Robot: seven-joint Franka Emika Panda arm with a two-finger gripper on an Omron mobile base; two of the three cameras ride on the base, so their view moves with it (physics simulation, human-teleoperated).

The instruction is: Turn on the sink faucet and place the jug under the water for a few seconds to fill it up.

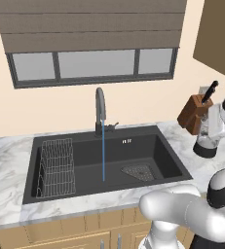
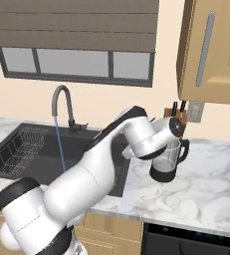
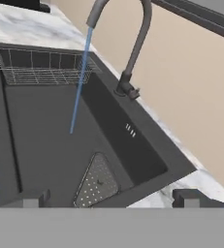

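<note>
- The gripper (image 3: 111,196) has its jaws spread fully wide and grasps nothing.
- The arm reaches to the right, over the counter (image 2: 206,189), with the hand just beside the jug (image 2: 167,159).
- The jug stands upright on the counter, right of the sink (image 1: 84,160).
- The water (image 1: 103,155) falls from the sink faucet (image 1: 100,109) into the basin, between the wire rack (image 1: 55,168) and the drain strainer (image 1: 139,171).
</note>
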